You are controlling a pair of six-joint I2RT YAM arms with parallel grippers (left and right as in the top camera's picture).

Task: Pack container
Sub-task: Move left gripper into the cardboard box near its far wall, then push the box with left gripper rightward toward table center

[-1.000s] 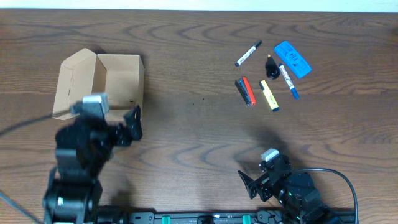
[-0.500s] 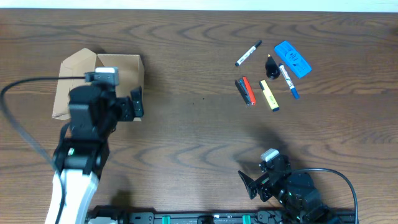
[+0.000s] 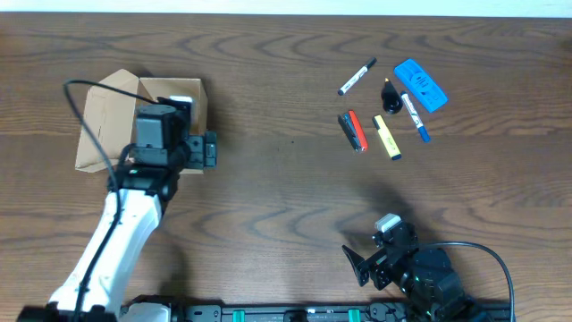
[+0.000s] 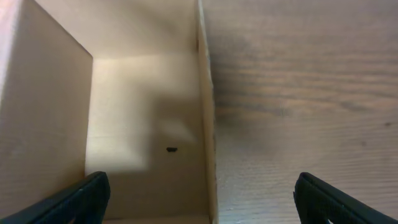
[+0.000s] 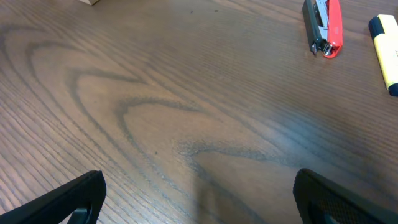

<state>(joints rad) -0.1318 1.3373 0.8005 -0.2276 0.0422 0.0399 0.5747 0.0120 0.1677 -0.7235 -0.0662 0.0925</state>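
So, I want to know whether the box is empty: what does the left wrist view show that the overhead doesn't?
Left wrist only: the container's inside floor, bare where seen except for a small dark speck, with the open left fingers one on either side of its right wall. Overhead only: the open flap lid, plus the stapler, highlighter and markers lying far off to the right; the left arm hides most of the container's inside there. Both: the container and the table.

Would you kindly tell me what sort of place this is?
Probably a robotics test bench: a dark wood-grain table, a left robot arm and a right robot arm at its edge, an open tan cardboard box, scattered pens.
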